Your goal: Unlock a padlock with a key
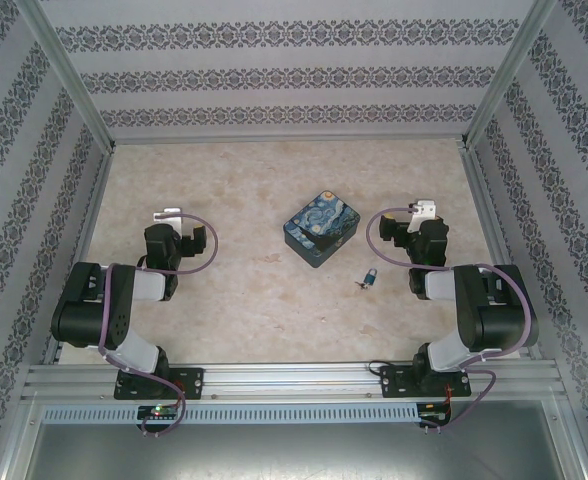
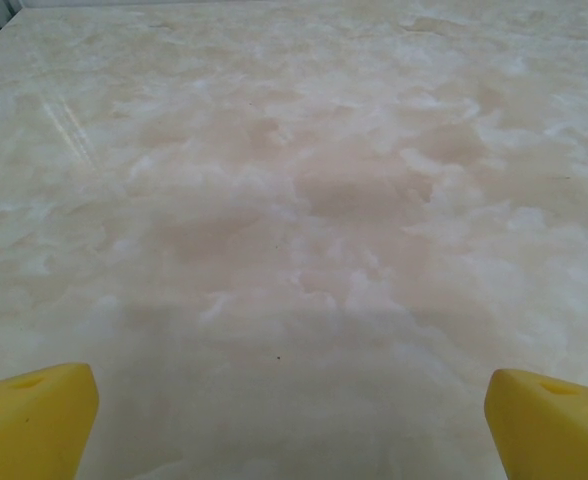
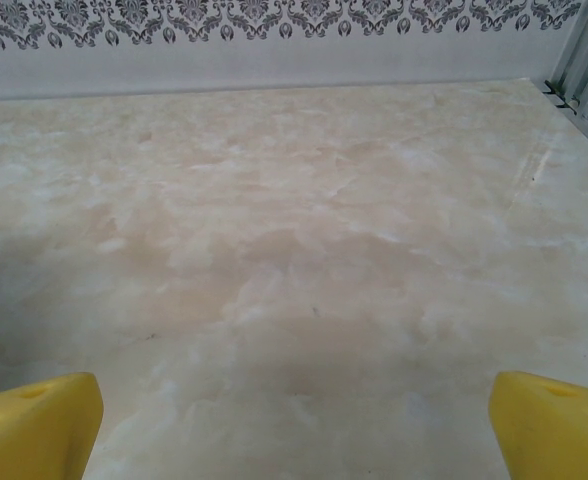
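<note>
The tiny light-blue padlock [image 1: 372, 277] lies on the marbled table, right of centre. The small dark key [image 1: 360, 284] rests just left of it, touching or nearly so. My right gripper [image 1: 421, 220] hovers to the padlock's right and a little farther back, apart from it. My left gripper [image 1: 171, 224] is far off on the left side. In the left wrist view my gripper [image 2: 294, 425] is open, its yellow fingertips [image 2: 34, 420] wide apart over bare table. The right wrist view shows the right gripper [image 3: 294, 425] open too, with nothing between its fingertips [image 3: 554, 425].
A blue-and-yellow night-sky box [image 1: 322, 229] sits at the table's centre, behind and left of the padlock. Patterned walls [image 3: 274, 20] enclose the table on three sides. An aluminium rail [image 1: 294, 380] runs along the near edge.
</note>
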Controlling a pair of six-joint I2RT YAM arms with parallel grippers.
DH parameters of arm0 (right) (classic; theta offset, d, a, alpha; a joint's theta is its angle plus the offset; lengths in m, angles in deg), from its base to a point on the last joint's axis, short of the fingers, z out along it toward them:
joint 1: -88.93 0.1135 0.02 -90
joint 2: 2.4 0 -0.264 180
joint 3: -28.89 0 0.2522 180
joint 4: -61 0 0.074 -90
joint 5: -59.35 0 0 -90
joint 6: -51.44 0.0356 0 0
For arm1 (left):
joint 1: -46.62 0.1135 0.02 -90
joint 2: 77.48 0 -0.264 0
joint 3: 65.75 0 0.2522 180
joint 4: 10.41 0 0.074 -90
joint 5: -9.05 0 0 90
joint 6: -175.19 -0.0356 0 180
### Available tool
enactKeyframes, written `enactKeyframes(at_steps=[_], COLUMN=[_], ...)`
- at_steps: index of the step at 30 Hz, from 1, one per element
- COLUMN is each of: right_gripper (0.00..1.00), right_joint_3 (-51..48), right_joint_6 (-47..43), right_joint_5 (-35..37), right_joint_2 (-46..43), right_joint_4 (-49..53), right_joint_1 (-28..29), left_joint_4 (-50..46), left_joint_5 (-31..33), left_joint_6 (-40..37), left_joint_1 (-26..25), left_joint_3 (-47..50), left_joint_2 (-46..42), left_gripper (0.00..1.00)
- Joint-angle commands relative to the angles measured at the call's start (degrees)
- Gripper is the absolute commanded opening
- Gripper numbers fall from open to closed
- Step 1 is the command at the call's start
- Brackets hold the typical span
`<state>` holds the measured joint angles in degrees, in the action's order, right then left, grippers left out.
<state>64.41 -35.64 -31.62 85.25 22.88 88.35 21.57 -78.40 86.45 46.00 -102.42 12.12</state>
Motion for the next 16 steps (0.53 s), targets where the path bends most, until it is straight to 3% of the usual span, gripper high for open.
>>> enactKeyframes(at_steps=[1, 16], right_gripper=[0.98, 0.98], right_joint_3=[0.21, 0.01], right_joint_6=[-0.82, -1.31], right_joint_5=[-0.12, 0.49], right_joint_2=[-0.71, -0.84], right_joint_4=[-0.51, -0.54], right_joint_1=[0.49, 0.81], left_joint_4=[2.25, 2.18], left_joint_5=[-0.89, -0.96], left_joint_6=[-0.36, -0.33], left_joint_1=[0.49, 0.47], left_joint_3=[-0.61, -0.61], left_joint_2=[-0.17, -0.13], left_gripper=[1.0, 1.0])
